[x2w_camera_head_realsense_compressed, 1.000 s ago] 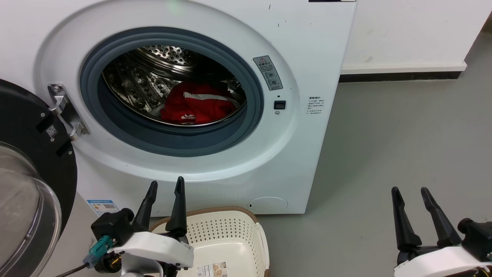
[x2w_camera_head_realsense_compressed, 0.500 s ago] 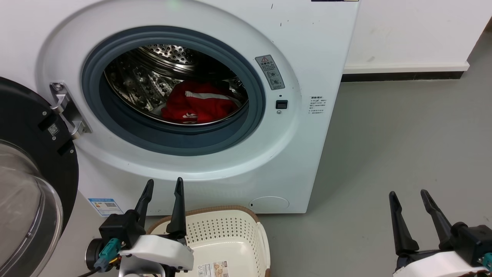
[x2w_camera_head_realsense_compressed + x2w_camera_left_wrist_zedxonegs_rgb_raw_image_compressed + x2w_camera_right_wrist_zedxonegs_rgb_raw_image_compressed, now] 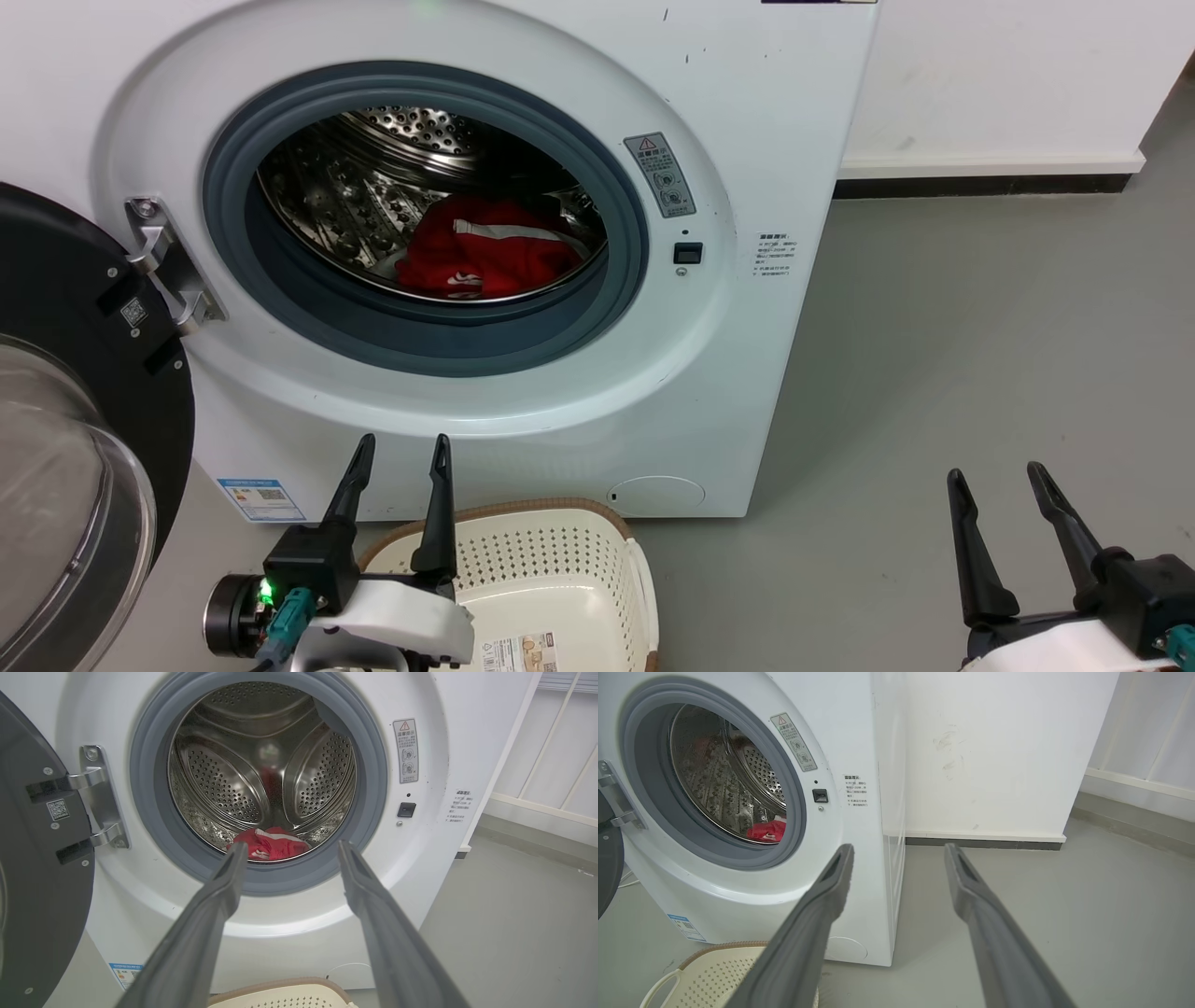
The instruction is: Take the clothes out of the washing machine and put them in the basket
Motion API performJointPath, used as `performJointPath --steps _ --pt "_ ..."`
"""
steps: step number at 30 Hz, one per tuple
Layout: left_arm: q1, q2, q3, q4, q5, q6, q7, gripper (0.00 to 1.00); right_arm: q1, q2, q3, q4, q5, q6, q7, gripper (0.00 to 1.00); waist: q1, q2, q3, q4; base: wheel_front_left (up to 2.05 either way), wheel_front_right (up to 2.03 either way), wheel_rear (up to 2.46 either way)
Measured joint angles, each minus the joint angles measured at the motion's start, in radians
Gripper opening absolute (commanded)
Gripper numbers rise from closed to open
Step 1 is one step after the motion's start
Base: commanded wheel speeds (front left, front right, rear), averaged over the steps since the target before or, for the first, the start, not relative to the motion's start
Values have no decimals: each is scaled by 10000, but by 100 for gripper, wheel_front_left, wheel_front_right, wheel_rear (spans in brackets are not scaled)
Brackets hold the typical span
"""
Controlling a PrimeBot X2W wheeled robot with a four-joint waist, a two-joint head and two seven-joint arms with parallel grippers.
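Waiting low before the washing machine (image 3: pixel 747 140) with the left gripper (image 3: pixel 401 443) spread wide and holding nothing, lined up on the porthole (image 3: pixel 420 347) for a straight reach inside. Parked aside over the grey floor (image 3: pixel 934 327) with the right gripper (image 3: pixel 995 471), likewise parted and empty, probably to keep the opening free. Swung fully left: the door (image 3: pixel 56 317), out of the way. Bunched at the bottom of the drum (image 3: pixel 373 187): the clothes (image 3: pixel 485 250), none taken out yet. Set just below the porthole: the basket (image 3: pixel 523 510), for a short carry and drop.

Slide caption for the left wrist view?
Open left gripper aimed at the open washing machine, red clothes lying in its drum, basket rim below.
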Motion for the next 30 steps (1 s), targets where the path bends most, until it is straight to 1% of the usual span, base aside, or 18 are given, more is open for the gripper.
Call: performJointPath --steps 7,19,30 --pt "17 -8 -52 12 410 0 -130 100 37 0 -8 -13 -209 0 -117 100 0 0 -4 0 0 0 0" --pt "53 -35 -217 59 1202 46 -326 100 130 -2 -40 -61 -980 0 -353 100 0 0 6 -6 0 0 0" --pt "58 -73 -253 113 1216 48 -349 100 132 -4 -52 15 -997 0 -397 100 1 0 1 9 0 0 0"
